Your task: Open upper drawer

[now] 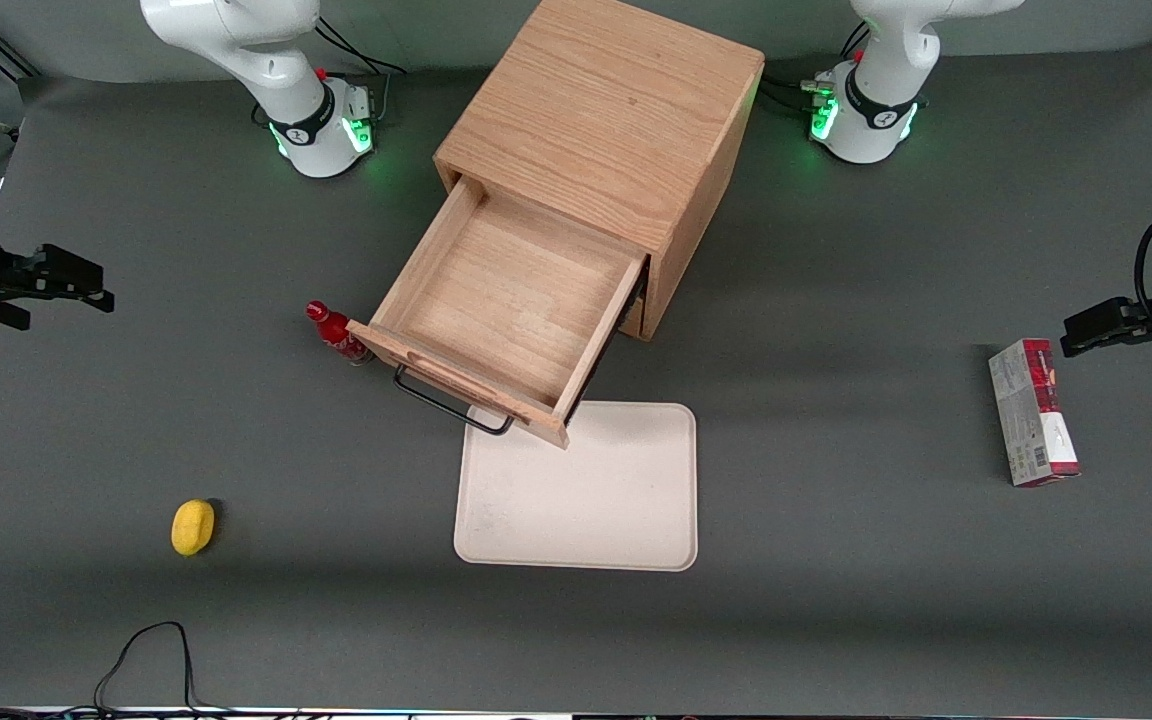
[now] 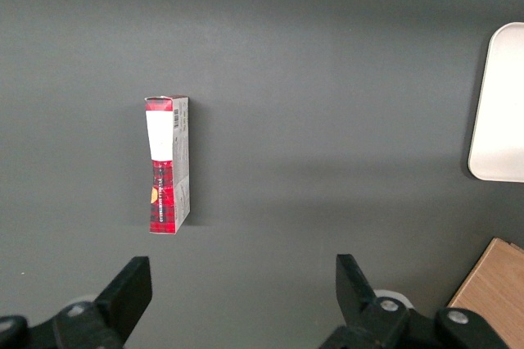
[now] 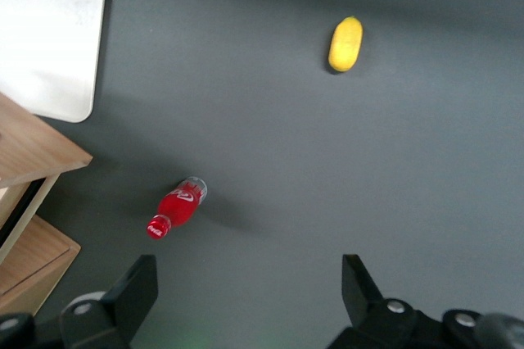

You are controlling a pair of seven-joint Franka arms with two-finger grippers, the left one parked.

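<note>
Yellow oval lemon-like object [image 1: 193,526] sits nearest the front camera, toward the working arm's end of the grey table [image 1: 836,620]. Cream rectangular tray with rounded corners [image 1: 586,500] lies mid-table, its upper edge tucked under the drawer front. Light oak upper drawer [image 1: 511,300] is pulled well out of the oak cabinet [image 1: 606,110], interior bare, thin black bar handle [image 1: 446,405] hanging over the tray edge. Small red bottle [image 1: 336,335] stands just beside the drawer's front corner. Red-and-white carton [image 1: 1033,412] lies toward the parked arm's end. Right arm's black two-finger gripper [image 3: 250,287] hovers over bare table, well apart from the drawer, fingers spread, holding nothing.
</note>
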